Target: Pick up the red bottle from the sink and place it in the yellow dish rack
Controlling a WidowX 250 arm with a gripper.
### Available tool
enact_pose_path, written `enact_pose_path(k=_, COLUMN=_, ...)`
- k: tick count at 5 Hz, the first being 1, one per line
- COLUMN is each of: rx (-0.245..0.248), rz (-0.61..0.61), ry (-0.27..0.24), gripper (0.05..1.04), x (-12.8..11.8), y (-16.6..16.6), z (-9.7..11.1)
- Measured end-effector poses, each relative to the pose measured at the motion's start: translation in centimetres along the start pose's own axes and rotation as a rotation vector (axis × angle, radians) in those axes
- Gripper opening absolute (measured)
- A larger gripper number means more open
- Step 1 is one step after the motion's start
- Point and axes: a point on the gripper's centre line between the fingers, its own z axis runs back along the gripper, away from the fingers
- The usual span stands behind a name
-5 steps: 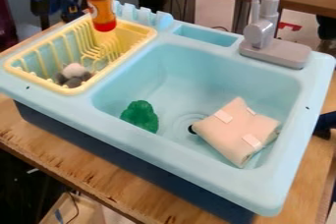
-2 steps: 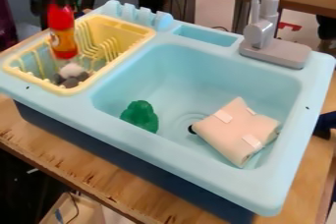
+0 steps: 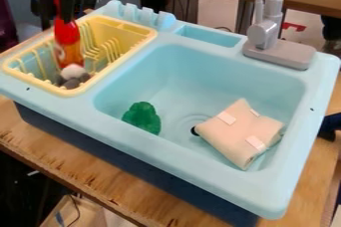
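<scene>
The black arm comes in at the top left, and its claw (image 3: 59,11) points straight down over the yellow dish rack (image 3: 145,40), closed around the top of a red bottle (image 3: 67,36). The bottle hangs nearly upright with its lower end inside the rack, right by a white and grey object (image 3: 73,73); whether they touch is unclear. In the light blue sink (image 3: 200,79) lie a green item (image 3: 142,117) and a beige folded bundle (image 3: 241,134).
</scene>
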Motion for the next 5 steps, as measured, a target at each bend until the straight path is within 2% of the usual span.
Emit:
enact_pose_path(k=1, rx=-0.075, rz=0.000, ry=0.040, gripper=0.336, x=-0.1, y=-0.5, z=-0.8)
enact_pose_path(k=2, rx=-0.086, rz=0.027, ry=0.116, gripper=0.383, x=0.0, y=-0.4, z=-0.8)
enact_pose_path(k=3, rx=-0.066, rz=0.027, ry=0.198, gripper=0.679, x=0.3, y=-0.2, z=-1.4)
enact_pose_path(k=4, rx=0.081, rz=0.025, ry=0.162, gripper=0.961, x=1.5, y=-1.1, z=2.5)
enact_pose_path(k=5, rx=0.094, rz=-0.051, ry=0.099, gripper=1.005, x=1.7, y=-3.4, z=4.5)
